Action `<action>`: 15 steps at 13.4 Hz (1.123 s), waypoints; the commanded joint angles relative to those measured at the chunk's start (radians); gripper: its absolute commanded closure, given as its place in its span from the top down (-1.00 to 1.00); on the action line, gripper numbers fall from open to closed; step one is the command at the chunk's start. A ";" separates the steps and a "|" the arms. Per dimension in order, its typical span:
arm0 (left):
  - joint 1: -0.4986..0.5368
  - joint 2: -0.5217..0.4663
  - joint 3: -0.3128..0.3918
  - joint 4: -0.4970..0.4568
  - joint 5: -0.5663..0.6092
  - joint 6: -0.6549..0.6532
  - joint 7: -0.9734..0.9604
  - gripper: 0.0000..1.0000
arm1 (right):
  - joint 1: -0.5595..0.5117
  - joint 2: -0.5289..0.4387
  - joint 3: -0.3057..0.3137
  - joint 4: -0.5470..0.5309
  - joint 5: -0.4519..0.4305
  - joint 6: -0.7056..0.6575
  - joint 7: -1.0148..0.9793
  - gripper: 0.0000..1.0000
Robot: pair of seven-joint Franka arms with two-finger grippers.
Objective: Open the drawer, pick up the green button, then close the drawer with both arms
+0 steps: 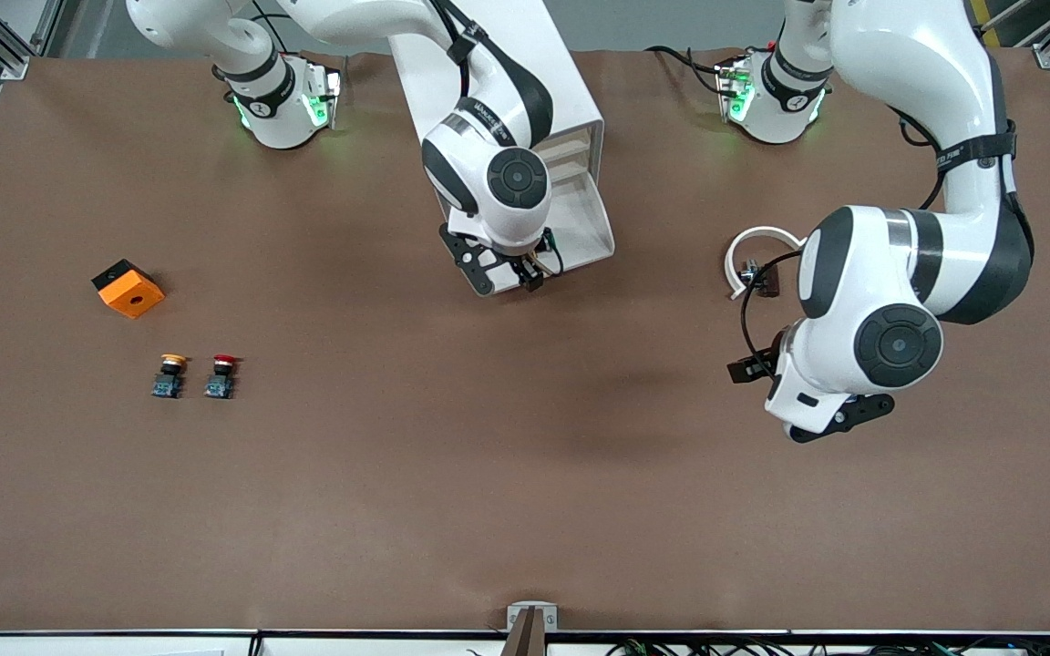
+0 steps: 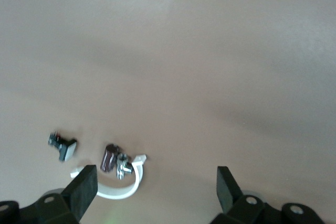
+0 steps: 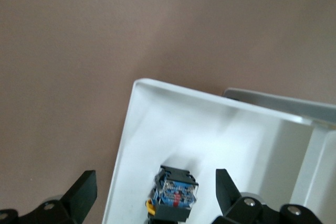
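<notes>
The white cabinet (image 1: 561, 82) stands at the middle of the robots' edge of the table. Its lower drawer (image 1: 593, 228) is pulled out toward the front camera. In the right wrist view a button (image 3: 176, 192) with a black body and blue base lies in the drawer's white tray (image 3: 152, 124); its cap is hidden. My right gripper (image 1: 502, 273) hangs over the drawer's front end, open (image 3: 152, 195), with a finger on either side of the button and not touching it. My left gripper (image 1: 794, 401) is open and empty (image 2: 157, 192) over bare table toward the left arm's end.
A white ring clip (image 1: 757, 246) with small metal parts (image 2: 123, 165) and a dark cylinder (image 2: 109, 158) lies by the left arm. An orange block (image 1: 128, 289), a yellow-capped button (image 1: 169, 375) and a red-capped button (image 1: 221, 375) sit toward the right arm's end.
</notes>
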 commanded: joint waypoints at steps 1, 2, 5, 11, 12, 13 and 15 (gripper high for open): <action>-0.021 -0.148 -0.001 -0.250 0.011 0.176 0.078 1.00 | 0.010 0.013 -0.012 -0.005 0.060 0.008 0.034 1.00; -0.024 -0.165 -0.010 -0.297 0.011 0.224 0.078 1.00 | 0.012 0.018 -0.012 -0.005 0.062 0.011 0.046 1.00; -0.029 -0.155 -0.031 -0.317 0.001 0.258 0.062 1.00 | 0.026 0.030 -0.011 -0.005 0.065 0.013 0.066 1.00; -0.026 -0.147 -0.103 -0.414 -0.001 0.364 0.021 1.00 | 0.035 0.055 -0.011 -0.004 0.066 0.029 0.083 0.91; -0.026 -0.139 -0.125 -0.418 -0.001 0.368 0.000 1.00 | 0.038 0.056 -0.011 -0.004 0.071 0.037 0.086 0.76; -0.026 -0.135 -0.148 -0.421 -0.001 0.368 -0.031 1.00 | 0.039 0.066 -0.012 -0.004 0.088 0.042 0.086 0.55; -0.030 -0.107 -0.197 -0.426 -0.001 0.374 -0.092 1.00 | 0.041 0.069 -0.012 -0.004 0.095 0.059 0.088 0.22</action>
